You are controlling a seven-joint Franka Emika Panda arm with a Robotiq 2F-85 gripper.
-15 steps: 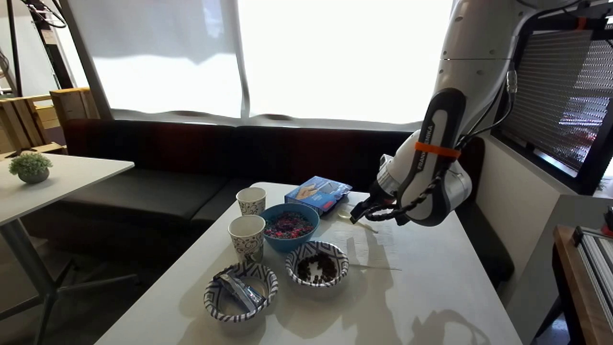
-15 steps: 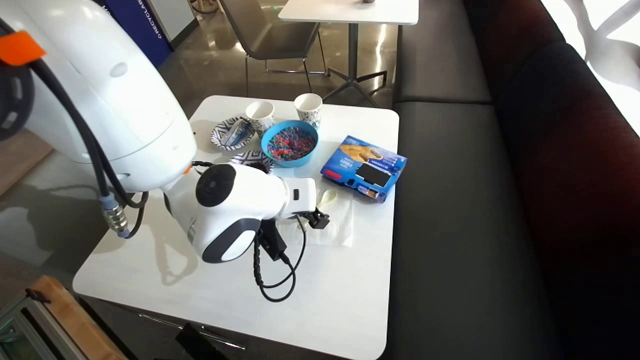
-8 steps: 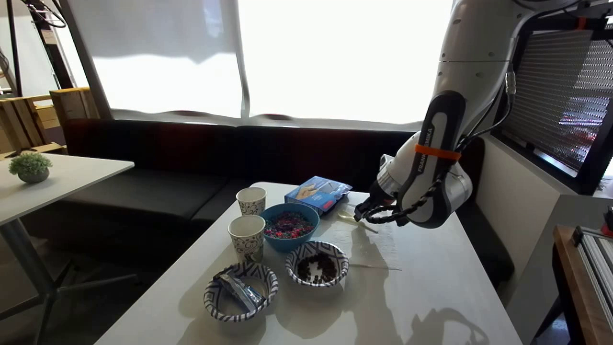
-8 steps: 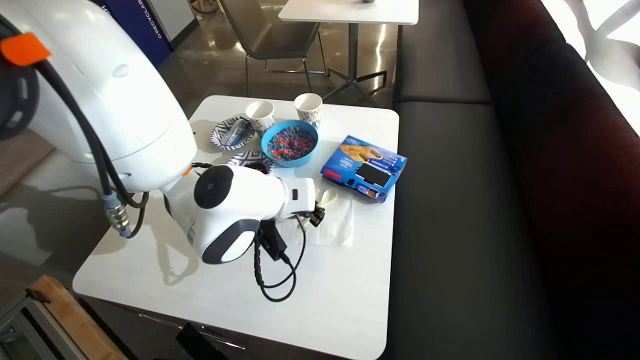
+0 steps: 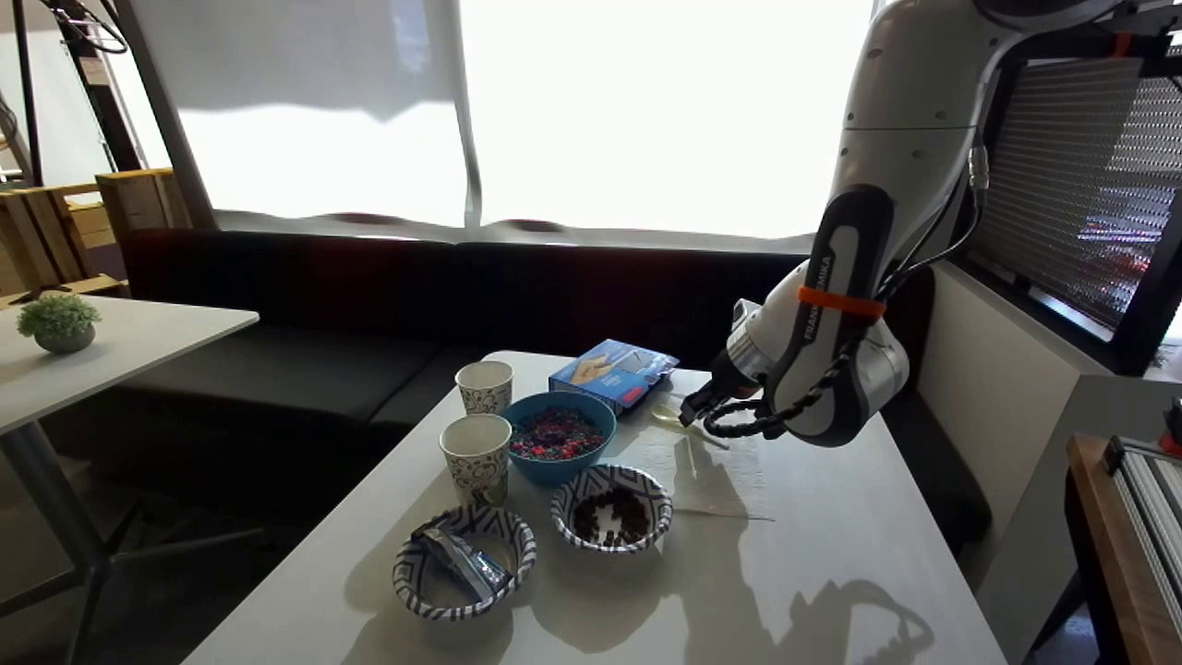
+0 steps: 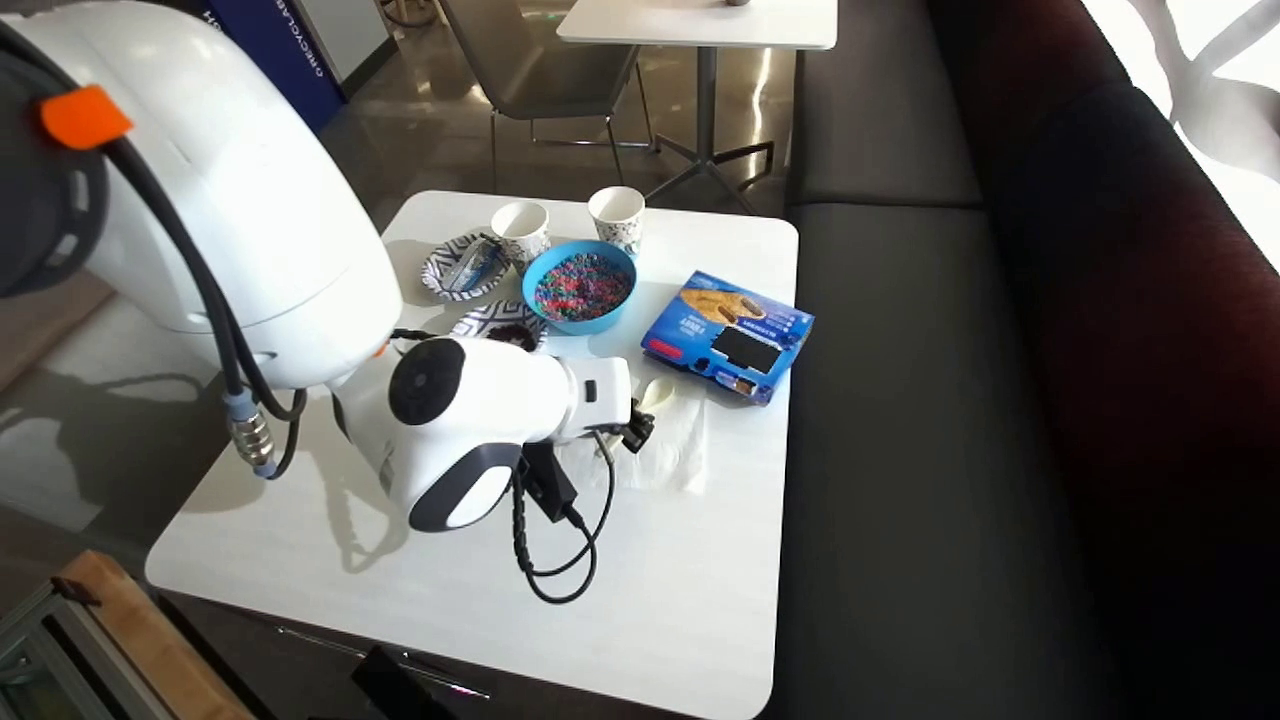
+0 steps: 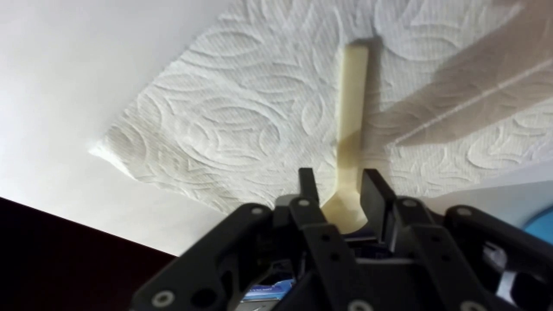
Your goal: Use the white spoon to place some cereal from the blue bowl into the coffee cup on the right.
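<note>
While a dark bench point(image 6: 890, 400) flanks the white table point(image 6: 680, 600), the gripper point(image 7: 339, 183) hangs spread over the spoon point(image 7: 351, 103).

Over the past second the arm point(image 5: 900, 162) has sunk a little: in both exterior views the orange band point(image 5: 840, 301) round it shows lower than before, and in an exterior view the metal plug point(image 6: 252, 437) hanging off it has moved somewhat farther right. The end effector point(image 5: 691, 411) has shifted slightly by the spoon point(image 5: 665, 416), and rather more of the spoon's neck seems to be in sight next to it, though so small a shape is hard to judge from there. The arm's looped shadow point(image 5: 817, 619) has slid only slightly across the table point(image 5: 859, 517).
</note>
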